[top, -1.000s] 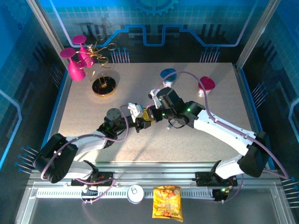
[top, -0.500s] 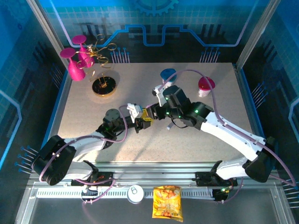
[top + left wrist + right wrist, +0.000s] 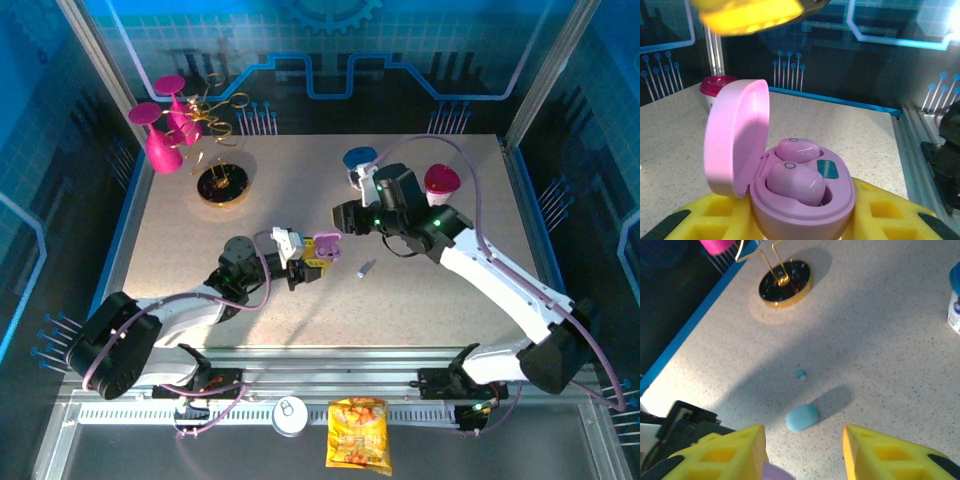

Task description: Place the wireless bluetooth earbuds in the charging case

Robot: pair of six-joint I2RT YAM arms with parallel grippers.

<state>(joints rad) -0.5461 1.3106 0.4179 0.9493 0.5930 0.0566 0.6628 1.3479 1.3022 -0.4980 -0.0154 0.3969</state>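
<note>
An open lilac charging case [image 3: 805,212] sits between the yellow pads [image 3: 880,210] of my left gripper [image 3: 800,222], which is shut on it. Its lid [image 3: 735,140] is tipped back to the left. Two lilac earbuds lie in its wells, one in front [image 3: 795,181] and one behind [image 3: 797,149]. From above, the case [image 3: 326,244] is held over mid-table at my left gripper [image 3: 308,263]. My right gripper [image 3: 343,215] hangs open and empty, up and right of the case. Below its fingers [image 3: 804,445] lie a pale blue earbud [image 3: 800,374] and a blue pill-shaped case [image 3: 802,417].
A gold dish stand [image 3: 222,186] and magenta glasses [image 3: 160,140] stand at the back left. A blue cup [image 3: 360,160] and a magenta cup [image 3: 441,182] stand at the back right. A small pale object [image 3: 365,268] lies near the middle.
My right gripper has let go at the lilac case, opened, and drawn back up and to the right. The case's open lid now shows. The left gripper stays shut on the case.
</note>
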